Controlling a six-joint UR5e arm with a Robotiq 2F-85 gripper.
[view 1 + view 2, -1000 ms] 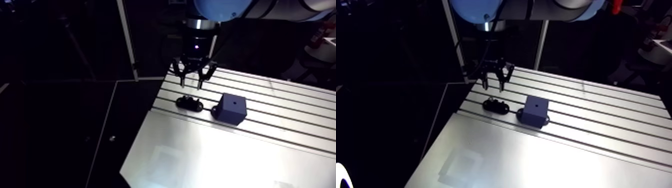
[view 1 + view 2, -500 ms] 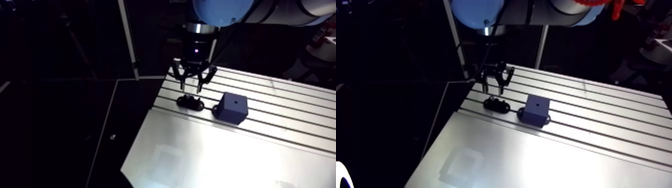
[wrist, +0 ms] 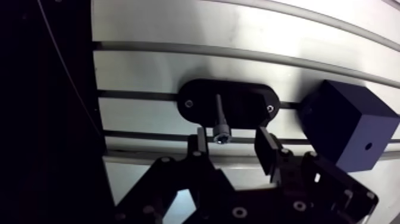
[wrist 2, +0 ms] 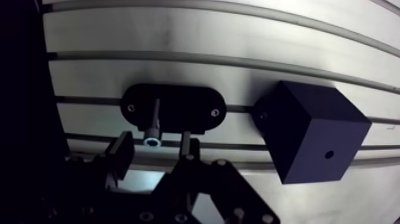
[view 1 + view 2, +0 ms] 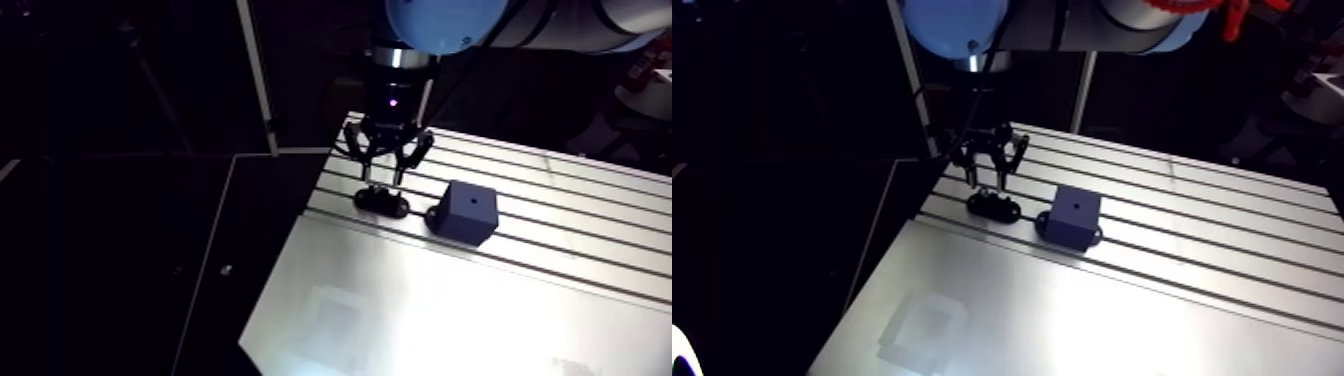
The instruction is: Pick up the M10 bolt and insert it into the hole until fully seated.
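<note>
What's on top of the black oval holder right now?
The M10 bolt stands upright in the holder, head up toward the open end effector; a small screw sits near each end. Any hole under the bolt is covered.

slotted aluminium table — glare, dark around

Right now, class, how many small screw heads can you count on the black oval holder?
2. One screw head is at the holder's end beside the bolt, the other at its end toward the dark block.
</note>
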